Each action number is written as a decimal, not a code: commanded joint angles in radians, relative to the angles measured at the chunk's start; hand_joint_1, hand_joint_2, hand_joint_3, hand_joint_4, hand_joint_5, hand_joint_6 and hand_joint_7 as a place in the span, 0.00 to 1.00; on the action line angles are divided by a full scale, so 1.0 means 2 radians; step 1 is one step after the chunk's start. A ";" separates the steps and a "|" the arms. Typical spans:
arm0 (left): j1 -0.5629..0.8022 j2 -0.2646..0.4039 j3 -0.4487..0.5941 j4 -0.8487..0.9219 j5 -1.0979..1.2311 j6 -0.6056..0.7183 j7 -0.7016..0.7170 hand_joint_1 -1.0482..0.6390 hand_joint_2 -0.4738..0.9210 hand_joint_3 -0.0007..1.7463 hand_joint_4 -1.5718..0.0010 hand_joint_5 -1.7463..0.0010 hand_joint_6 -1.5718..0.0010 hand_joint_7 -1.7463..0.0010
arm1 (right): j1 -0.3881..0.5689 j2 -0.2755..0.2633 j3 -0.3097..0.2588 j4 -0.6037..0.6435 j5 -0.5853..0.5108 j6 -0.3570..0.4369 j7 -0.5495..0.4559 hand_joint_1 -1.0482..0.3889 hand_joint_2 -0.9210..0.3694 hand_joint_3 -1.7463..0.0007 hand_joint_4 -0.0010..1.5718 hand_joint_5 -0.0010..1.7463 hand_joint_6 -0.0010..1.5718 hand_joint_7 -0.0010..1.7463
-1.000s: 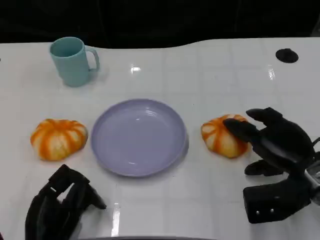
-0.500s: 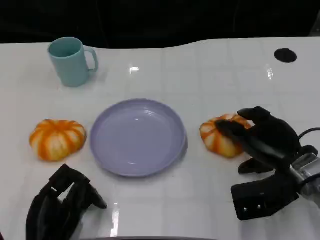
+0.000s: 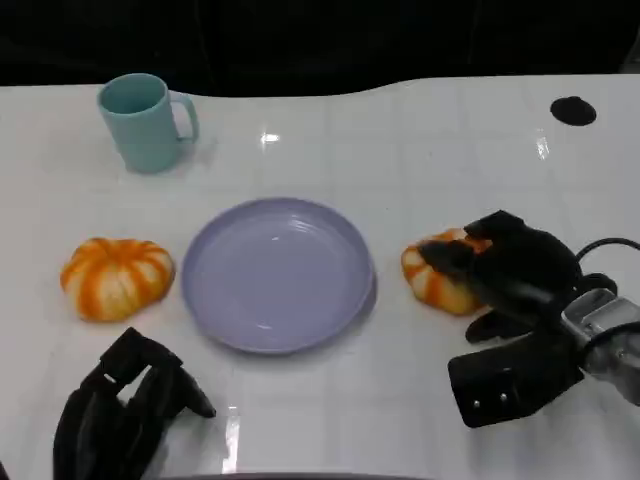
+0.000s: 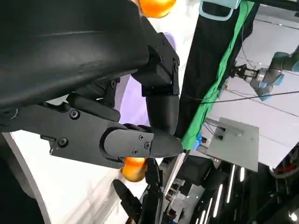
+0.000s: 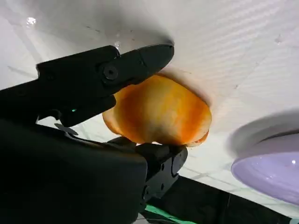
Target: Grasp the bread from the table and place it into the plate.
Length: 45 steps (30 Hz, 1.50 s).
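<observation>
Right hand (image 3: 505, 270) fingers (image 5: 140, 58) open around bread (image 3: 437, 272) beside plate (image 3: 277, 273), left hand (image 3: 125, 405) fingers curled closed, holding nothing

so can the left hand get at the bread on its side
Probably yes. The left hand is held above the table, fingers curled and holding nothing, and the bread lies just beyond it with bare table between. The plate is off to one side.

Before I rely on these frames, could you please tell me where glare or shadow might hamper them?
Head view: small glare spots on the table, everything otherwise sharp. Right wrist view: the right hand is dark, the bread well lit. Left wrist view: the left hand is dark, close up.
</observation>
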<state>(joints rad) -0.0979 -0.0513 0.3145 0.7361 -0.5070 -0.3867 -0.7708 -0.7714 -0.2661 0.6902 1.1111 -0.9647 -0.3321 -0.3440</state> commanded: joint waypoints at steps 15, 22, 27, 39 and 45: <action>0.011 0.001 0.002 -0.021 0.001 0.002 0.006 0.28 1.00 0.13 0.59 0.00 0.68 0.12 | -0.007 0.008 0.014 0.066 0.020 -0.065 -0.105 0.59 0.00 0.99 0.43 0.89 0.62 0.22; 0.014 0.001 0.002 -0.027 -0.001 0.007 0.006 0.28 1.00 0.14 0.60 0.00 0.68 0.12 | -0.009 0.007 0.025 0.074 0.010 -0.075 -0.142 0.57 0.00 0.84 0.56 1.00 0.47 0.78; 0.016 0.001 0.001 -0.029 0.000 0.011 0.007 0.28 1.00 0.14 0.59 0.00 0.68 0.12 | -0.010 0.007 0.031 0.074 0.011 -0.077 -0.150 0.56 0.05 0.73 0.57 1.00 0.41 0.98; 0.016 -0.001 0.002 -0.032 -0.001 0.012 0.008 0.28 1.00 0.13 0.59 0.00 0.67 0.13 | 0.002 0.005 0.006 0.073 0.043 -0.133 -0.207 0.61 0.30 0.43 0.57 1.00 0.43 1.00; 0.017 0.001 0.002 -0.036 -0.002 0.021 0.006 0.28 1.00 0.13 0.59 0.00 0.66 0.14 | 0.007 0.005 -0.051 0.057 0.103 -0.194 -0.200 0.60 0.30 0.30 0.58 1.00 0.44 1.00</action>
<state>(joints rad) -0.0705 -0.0627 0.3141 0.6744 -0.5101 -0.3471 -0.7703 -0.7602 -0.2388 0.6359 1.2455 -0.8120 -0.6786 -0.7518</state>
